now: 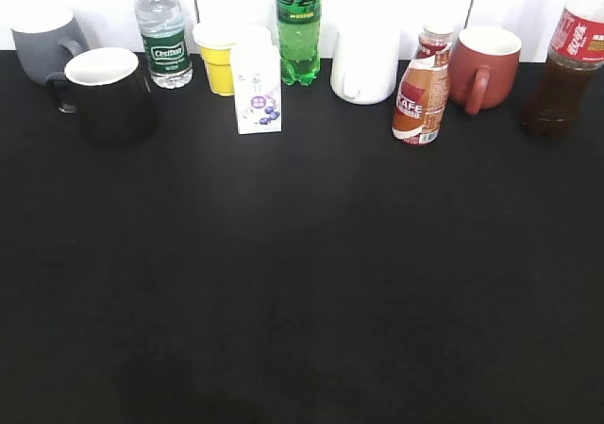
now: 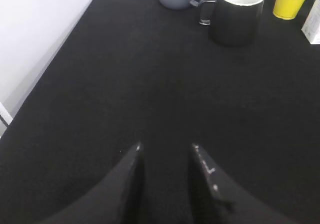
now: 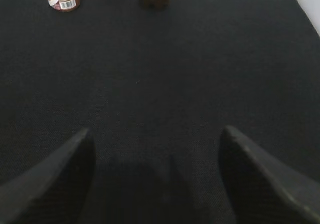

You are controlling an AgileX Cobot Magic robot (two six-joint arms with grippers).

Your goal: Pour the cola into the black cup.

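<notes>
Pretty much the whole front of the counter (image 1: pixel 302 301) is left open. Everything's lined up along the back: the cola (image 1: pixel 569 65) is crowded by the reddish mug (image 1: pixel 483 65), the black cup (image 1: pixel 106 92) by the grey mug (image 1: pixel 45 44).

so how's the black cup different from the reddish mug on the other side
The black cup is glossy black and stands far left, next to a grey mug; the reddish mug is matte brick red and stands right of centre, beside the cola. The black cup looks wider. Both are upright, white inside and have handles.
</notes>
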